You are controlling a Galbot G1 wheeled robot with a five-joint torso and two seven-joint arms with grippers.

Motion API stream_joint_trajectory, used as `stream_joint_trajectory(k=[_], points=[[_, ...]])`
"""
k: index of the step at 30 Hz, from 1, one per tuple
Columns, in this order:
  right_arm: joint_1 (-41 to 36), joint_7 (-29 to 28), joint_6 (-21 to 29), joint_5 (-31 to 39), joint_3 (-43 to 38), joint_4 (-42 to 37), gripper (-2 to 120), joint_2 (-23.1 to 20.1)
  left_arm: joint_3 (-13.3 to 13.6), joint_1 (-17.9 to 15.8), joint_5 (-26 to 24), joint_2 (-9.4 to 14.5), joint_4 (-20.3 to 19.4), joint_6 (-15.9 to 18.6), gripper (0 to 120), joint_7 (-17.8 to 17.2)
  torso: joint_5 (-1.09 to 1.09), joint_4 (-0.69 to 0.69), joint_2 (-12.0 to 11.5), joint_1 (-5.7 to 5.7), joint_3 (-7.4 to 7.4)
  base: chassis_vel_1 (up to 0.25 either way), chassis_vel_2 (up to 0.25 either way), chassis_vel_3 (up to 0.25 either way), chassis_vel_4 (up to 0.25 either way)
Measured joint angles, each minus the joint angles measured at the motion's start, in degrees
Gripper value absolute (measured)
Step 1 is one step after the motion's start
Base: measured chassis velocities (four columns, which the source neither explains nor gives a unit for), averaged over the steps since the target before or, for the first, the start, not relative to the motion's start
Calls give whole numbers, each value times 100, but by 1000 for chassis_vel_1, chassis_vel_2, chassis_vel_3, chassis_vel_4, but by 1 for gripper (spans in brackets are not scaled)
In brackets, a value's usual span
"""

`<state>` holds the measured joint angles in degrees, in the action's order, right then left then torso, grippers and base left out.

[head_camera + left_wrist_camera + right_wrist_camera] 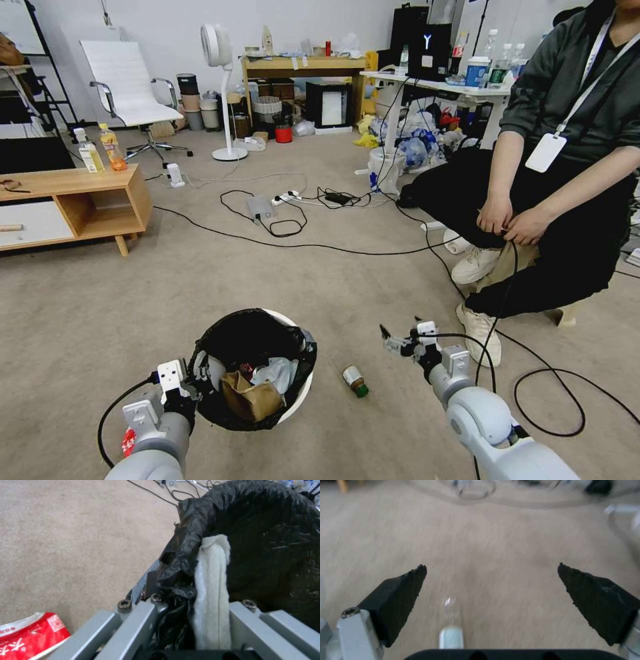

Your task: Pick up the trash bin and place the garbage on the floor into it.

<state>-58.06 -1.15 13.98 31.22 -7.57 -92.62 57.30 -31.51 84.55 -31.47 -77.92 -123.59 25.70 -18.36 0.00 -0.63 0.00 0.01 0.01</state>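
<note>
The left gripper [200, 381] has its fingers clamped on the left rim of the trash bin [301, 393], pinching the black bag [266, 542] and the white wall together. Inside the bin lie a brown paper bag [250, 397] and what looks like crumpled clear plastic. On the carpeted floor [167, 280] just right of the bin lies a green-capped bottle [355, 381] on its side. A red-and-white wrapper [26, 635] lies on the floor beside the left gripper. The right gripper [400, 333] hovers beyond the bottle, fingers [400, 600] spread wide, holding nothing

Even bright light – r. wrist blurred
</note>
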Motion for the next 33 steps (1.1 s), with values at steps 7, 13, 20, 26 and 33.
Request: stream_joint_trajectory(k=[7,13,20,26,33], points=[[225,436,44,55,319,706,100,-18,112,-17,75,-98,-45,32,6,-38,0,0,0,0,0,0,0,0,0],[418,544,-60,-9,582,1178,100,105,182,-24,125,-139,-60,51,6,-57,-1,-1,0,0,0,0,0,0,0],[718,904,-308,-172,860,1811,100,459,227,-7,170,-183,-102,59,6,-60,-2,1,0,0,0,0,0,0,0],[915,1105,-457,-267,1064,2273,100,748,294,-20,220,-244,-100,59,6,-62,0,0,0,0,0,0,0,0,0],[1200,1256,-627,-367,1235,2867,100,1048,405,-56,283,-317,-37,60,6,-59,0,0,0,0,0,0,0,0,0]])
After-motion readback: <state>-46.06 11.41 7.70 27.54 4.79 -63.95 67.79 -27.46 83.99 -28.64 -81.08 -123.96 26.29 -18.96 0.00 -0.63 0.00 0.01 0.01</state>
